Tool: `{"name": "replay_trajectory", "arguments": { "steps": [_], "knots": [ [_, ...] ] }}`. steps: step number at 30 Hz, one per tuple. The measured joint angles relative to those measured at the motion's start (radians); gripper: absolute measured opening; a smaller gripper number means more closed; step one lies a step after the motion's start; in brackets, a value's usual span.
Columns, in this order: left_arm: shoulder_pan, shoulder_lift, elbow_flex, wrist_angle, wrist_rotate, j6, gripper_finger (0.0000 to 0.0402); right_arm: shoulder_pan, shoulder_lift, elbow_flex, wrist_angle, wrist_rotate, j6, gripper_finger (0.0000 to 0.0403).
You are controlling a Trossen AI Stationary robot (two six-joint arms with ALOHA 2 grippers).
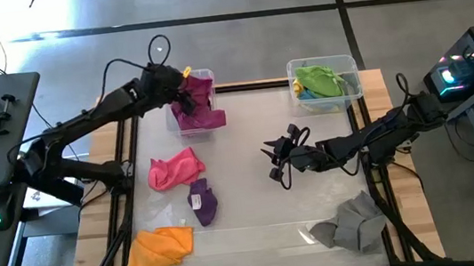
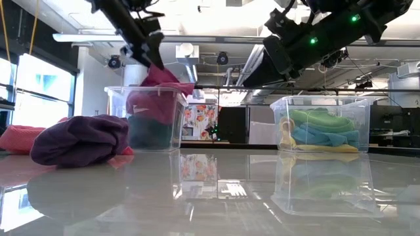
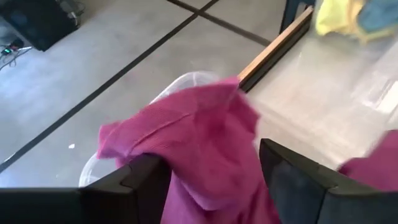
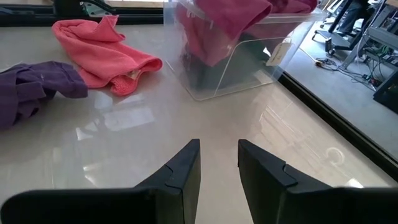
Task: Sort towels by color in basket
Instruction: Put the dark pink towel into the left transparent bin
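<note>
My left gripper hangs open over the clear bin at the table's far left. A magenta towel is heaped in that bin, spills over its near rim, and rises in a peak between the spread fingers. A dark green towel lies under it. My right gripper hovers mid-table, open by a narrow gap, with nothing in it. On the table lie the pink, purple, orange and grey towels. My left gripper has the magenta towel's upper fold filling the gap between its two wide-spread fingers, which come at it slanting down from the table's left. The fingers hide its edges, so I cannot tell whether they touch it. The towel's bulk rests in the bin.
A second clear bin at the far right holds light green, yellow and light blue towels. Wooden rails edge the glossy table top. Bare surface lies between the bins and around the right gripper.
</note>
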Motion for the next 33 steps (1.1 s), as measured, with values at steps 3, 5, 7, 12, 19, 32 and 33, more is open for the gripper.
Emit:
{"name": "replay_trajectory", "arguments": {
  "steps": [3, 5, 7, 12, 19, 32, 33],
  "knots": [
    [-0.038, -0.026, 0.002, -0.017, 0.0, -0.007, 0.0229, 0.0, 0.0, 0.0, -0.011, -0.001, 0.015, 0.0101],
    [-0.076, -0.039, -0.011, -0.01, -0.001, 0.001, 0.0229, 0.0, 0.0, 0.0, -0.023, -0.001, 0.02, 0.0101],
    [-0.122, -0.041, -0.028, -0.002, -0.001, 0.02, 0.0229, 0.0, 0.0, 0.0, -0.029, -0.001, 0.021, 0.0101],
    [-0.23, -0.021, -0.068, 0.015, -0.093, 0.018, 0.0229, 0.0, 0.0, 0.0, -0.029, -0.001, 0.021, 0.0101],
    [-0.27, -0.016, -0.112, 0.02, -0.582, 0.057, 0.0229, 0.0, 0.0, 0.0, -0.029, -0.001, 0.021, 0.0101],
    [-0.116, -0.048, -0.013, 0.018, -0.05, 0.099, 0.0224, 0.0, 0.0, 0.0, -0.028, -0.001, 0.021, 0.0101],
    [-0.126, -0.043, -0.014, 0.017, 0.047, 0.115, 0.0223, 0.0, 0.0, 0.0, -0.028, -0.001, 0.021, 0.0101]
  ]
}}
